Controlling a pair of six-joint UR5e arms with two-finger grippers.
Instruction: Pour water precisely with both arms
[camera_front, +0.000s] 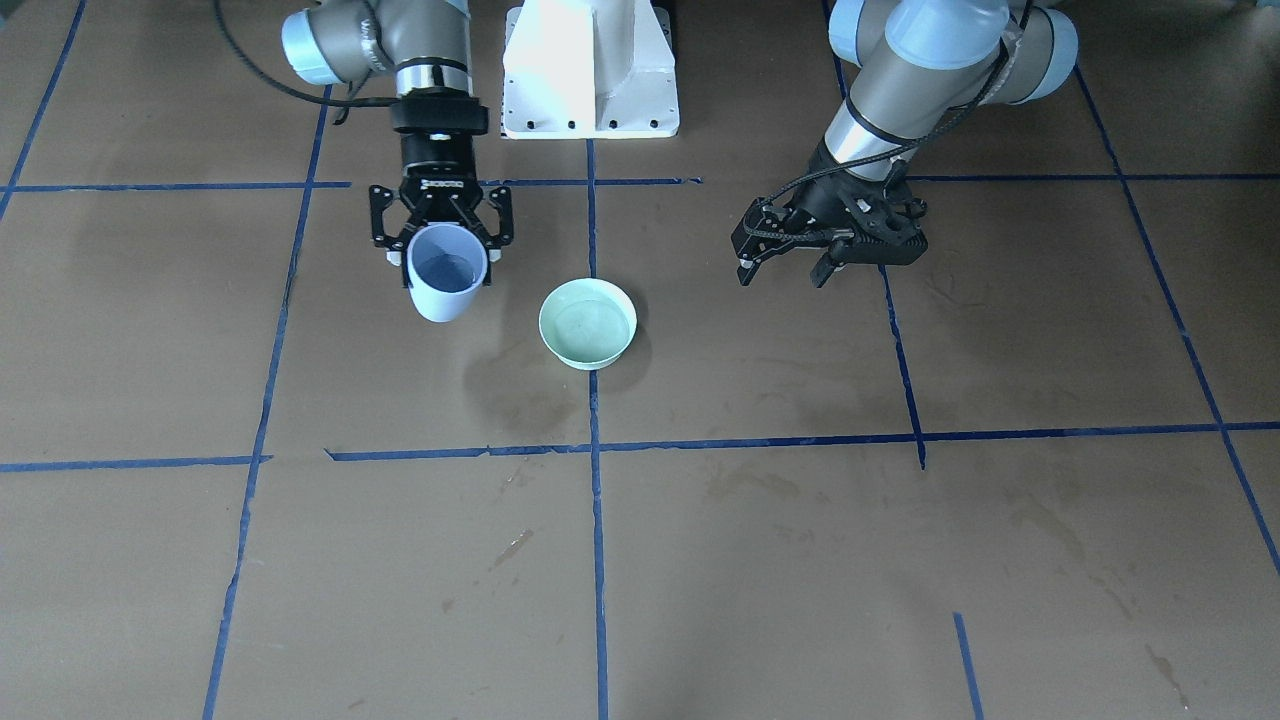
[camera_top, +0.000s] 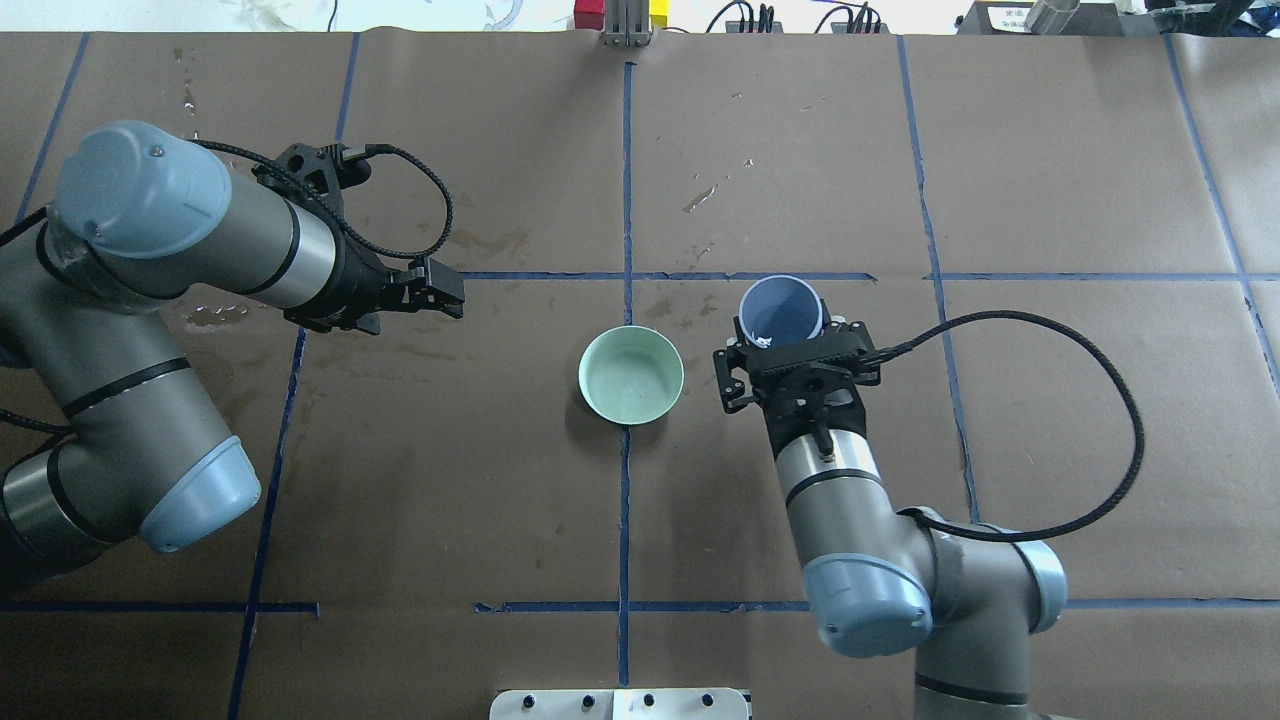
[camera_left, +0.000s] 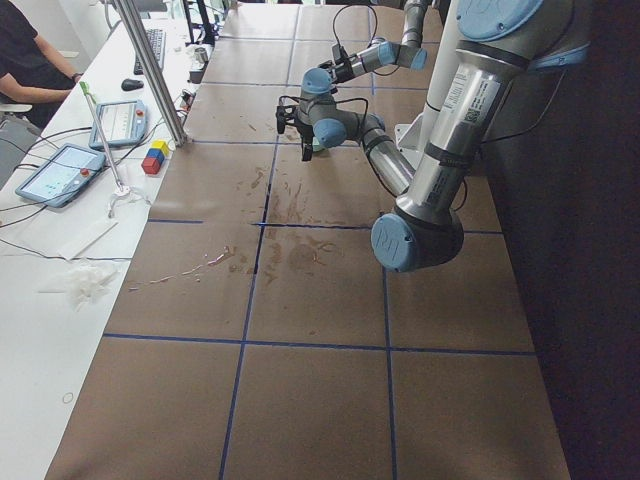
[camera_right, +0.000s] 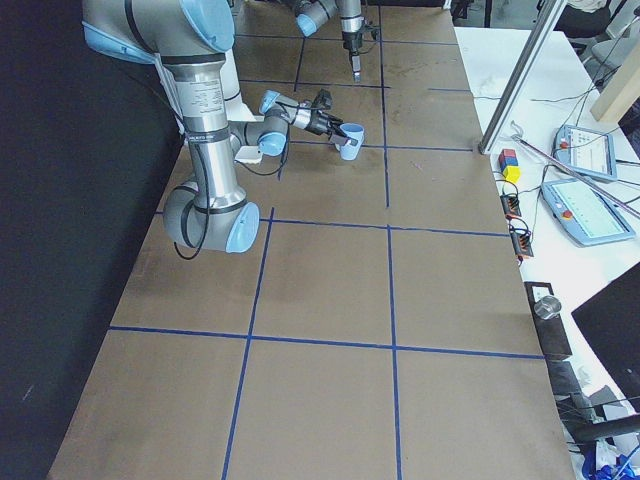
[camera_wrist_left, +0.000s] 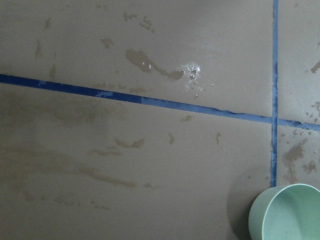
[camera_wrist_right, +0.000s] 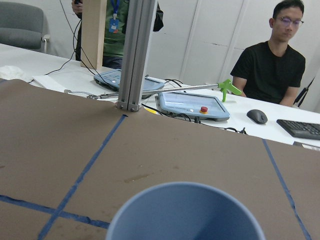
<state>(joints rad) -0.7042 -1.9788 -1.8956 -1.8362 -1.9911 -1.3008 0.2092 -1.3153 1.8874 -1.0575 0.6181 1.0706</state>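
The right gripper (camera_front: 447, 250) has its jaws closed around a pale blue cup (camera_front: 446, 288), one finger on each side of the wall just below the rim. The cup stands mouth-up, and no water shows inside it. White lettering marks the black body of the gripper above the fingers, but it is too small to read.

The cup sits on the robot's right of a mint-green bowl (camera_front: 588, 322), near it but not touching. The bowl stands on the brown paper-covered table (camera_front: 900, 560), on the blue tape line (camera_front: 598, 540) that runs down the middle.

The left gripper (camera_front: 785, 270) is on the robot's left of the bowl, well apart from it. Its jaws are spread wide with nothing between them, and its fingers (camera_front: 745, 268) point toward the bowl's side of the table.

Wet stains (camera_wrist_left: 155, 65) darken the paper beneath that gripper.

Behind both grippers, the silver-grey right arm (camera_top: 850, 520) and left arm (camera_top: 150, 330) reach back to the white pedestal (camera_front: 590, 70).

At the far edge, a person (camera_wrist_right: 275, 65) in a black shirt sits at a white desk.
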